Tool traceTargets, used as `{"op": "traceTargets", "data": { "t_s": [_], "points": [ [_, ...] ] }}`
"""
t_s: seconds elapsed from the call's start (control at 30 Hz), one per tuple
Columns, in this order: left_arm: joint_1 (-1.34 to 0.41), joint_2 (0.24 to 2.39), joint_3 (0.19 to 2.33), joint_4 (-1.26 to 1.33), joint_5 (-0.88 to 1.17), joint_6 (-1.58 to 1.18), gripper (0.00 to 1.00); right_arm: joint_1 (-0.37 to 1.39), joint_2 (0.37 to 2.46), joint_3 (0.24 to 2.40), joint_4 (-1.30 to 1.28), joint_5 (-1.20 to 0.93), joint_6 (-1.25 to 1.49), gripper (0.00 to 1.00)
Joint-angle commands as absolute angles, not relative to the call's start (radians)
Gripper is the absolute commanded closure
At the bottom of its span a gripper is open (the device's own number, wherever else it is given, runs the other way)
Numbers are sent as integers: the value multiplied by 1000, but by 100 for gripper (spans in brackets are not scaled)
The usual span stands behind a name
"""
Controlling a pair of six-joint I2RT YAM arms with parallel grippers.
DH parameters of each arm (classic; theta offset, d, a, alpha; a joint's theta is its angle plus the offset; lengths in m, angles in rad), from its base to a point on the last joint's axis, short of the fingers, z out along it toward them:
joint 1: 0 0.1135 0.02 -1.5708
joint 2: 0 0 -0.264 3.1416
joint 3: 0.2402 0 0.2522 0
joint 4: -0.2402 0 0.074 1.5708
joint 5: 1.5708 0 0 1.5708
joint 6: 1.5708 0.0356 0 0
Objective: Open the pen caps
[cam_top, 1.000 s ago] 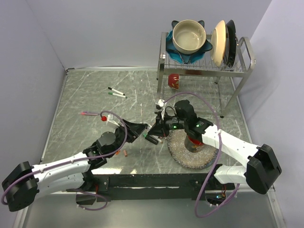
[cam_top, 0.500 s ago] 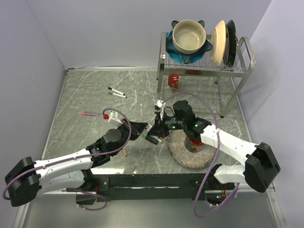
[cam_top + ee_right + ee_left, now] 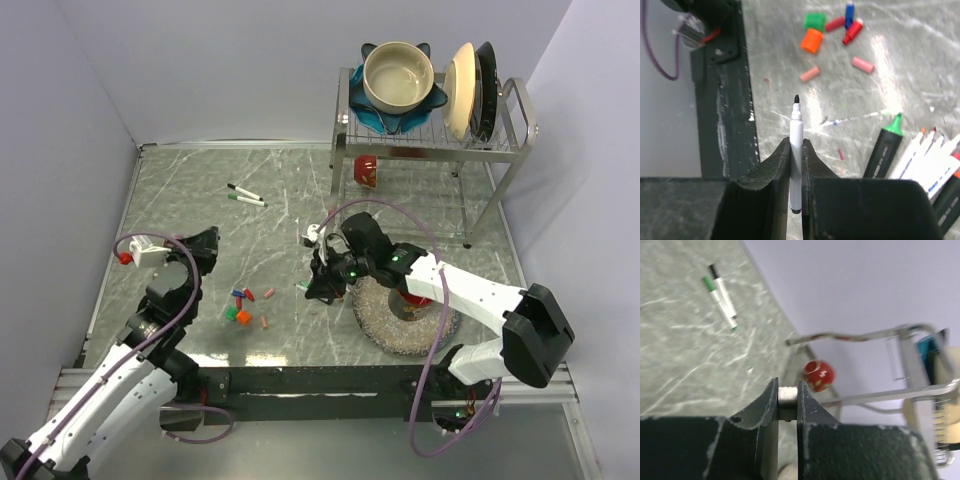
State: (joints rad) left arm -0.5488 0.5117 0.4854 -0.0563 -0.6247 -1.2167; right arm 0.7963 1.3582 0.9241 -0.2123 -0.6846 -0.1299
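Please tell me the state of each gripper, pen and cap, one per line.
right gripper: shut on slim white marker, its black tip bare
left gripper: shut on small pale piece
two white pens: lying, caps on
small coloured plastic caps: off, loose on table

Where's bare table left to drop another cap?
Bare: the far-left corner beyond the two markers, and the strip between those markers and the loose caps. The left gripper hangs over the strip's left end. Crowded: from the caps across to the right gripper and round mat; the dish rack fills far right.
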Motion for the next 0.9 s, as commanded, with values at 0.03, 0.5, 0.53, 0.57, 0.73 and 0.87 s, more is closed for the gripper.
{"op": "traceTargets", "data": {
  "t_s": [0.03, 0.5, 0.53, 0.57, 0.73, 0.87],
  "points": [
    [-532, 512, 482, -208, -572, -1186, 99, 802, 1387, 939, -218, -554, -149, 100],
    [-486, 604, 379, -333, -414, -1276, 99, 784, 1569, 997, -219, -141, -121, 98],
    [-482, 601, 370, -334, -408, -1281, 99, 784, 1578, 1000, -225, -137, -123, 96],
    [-480, 598, 358, -337, -403, -1287, 98, 784, 1588, 1009, -230, -133, -126, 96],
    [-468, 586, 330, -374, -377, -1315, 94, 782, 1638, 1035, -250, -132, -126, 94],
    [-465, 601, 324, -399, -357, -1328, 95, 782, 1664, 1048, -261, -126, -129, 89]
  ]
}}
